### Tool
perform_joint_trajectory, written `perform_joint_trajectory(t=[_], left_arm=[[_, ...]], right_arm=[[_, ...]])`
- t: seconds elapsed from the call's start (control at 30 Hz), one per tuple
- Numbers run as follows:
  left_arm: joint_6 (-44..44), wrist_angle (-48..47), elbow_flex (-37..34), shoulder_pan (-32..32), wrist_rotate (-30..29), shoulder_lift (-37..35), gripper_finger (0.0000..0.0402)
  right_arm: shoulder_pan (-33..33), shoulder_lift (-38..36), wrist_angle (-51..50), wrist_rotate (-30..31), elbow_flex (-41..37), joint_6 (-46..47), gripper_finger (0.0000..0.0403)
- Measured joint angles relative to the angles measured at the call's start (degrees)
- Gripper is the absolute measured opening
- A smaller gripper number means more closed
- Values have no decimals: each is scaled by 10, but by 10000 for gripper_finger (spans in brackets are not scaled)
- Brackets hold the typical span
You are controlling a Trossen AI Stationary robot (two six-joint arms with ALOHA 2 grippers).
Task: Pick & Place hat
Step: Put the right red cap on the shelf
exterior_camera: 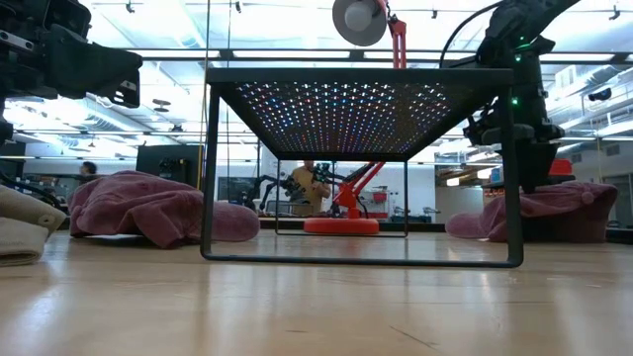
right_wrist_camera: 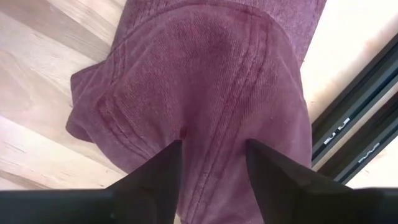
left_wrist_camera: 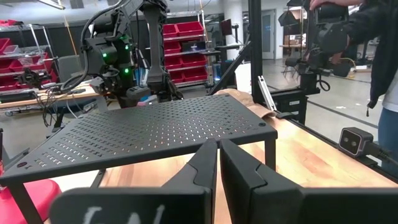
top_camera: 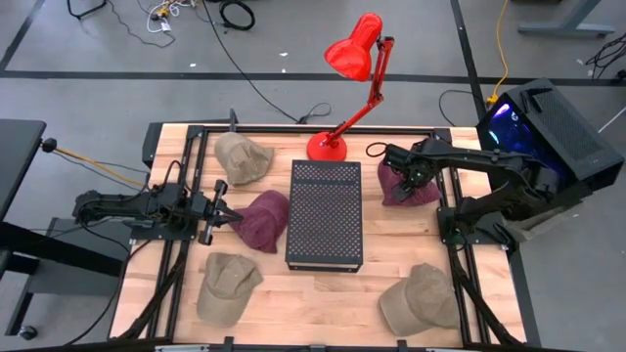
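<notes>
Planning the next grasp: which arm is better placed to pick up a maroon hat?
The right. The right gripper hangs open directly over the right maroon hat, fingers straddling its crown. The left gripper sits shut beside the other maroon hat.

A pale wooden worktop (top_camera: 323,293) edged with black rails stands on a grey concrete floor (top_camera: 293,39) marked with dark tape lines, where black, white and yellow cables (top_camera: 235,15) trail beyond the far edge. A red desk lamp (top_camera: 352,59) is planted at the middle of the worktop's far edge, its shade leaning outward over the floor. Bright ceiling lights (exterior_camera: 178,30) run across the open workshop behind. Shelves of red storage bins (left_wrist_camera: 186,50) line one wall beside cluttered benches. A person in dark sleeves (left_wrist_camera: 373,31) stands off one side of the worktop; another (exterior_camera: 312,183) works in the distance.
</notes>
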Motion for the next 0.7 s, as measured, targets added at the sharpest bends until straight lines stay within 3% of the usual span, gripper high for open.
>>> perform_joint_trajectory(t=[0.7], left_arm=[[0, 0, 0, 0, 0, 0, 25]], right_arm=[[0, 0, 0, 0, 0, 0, 38]])
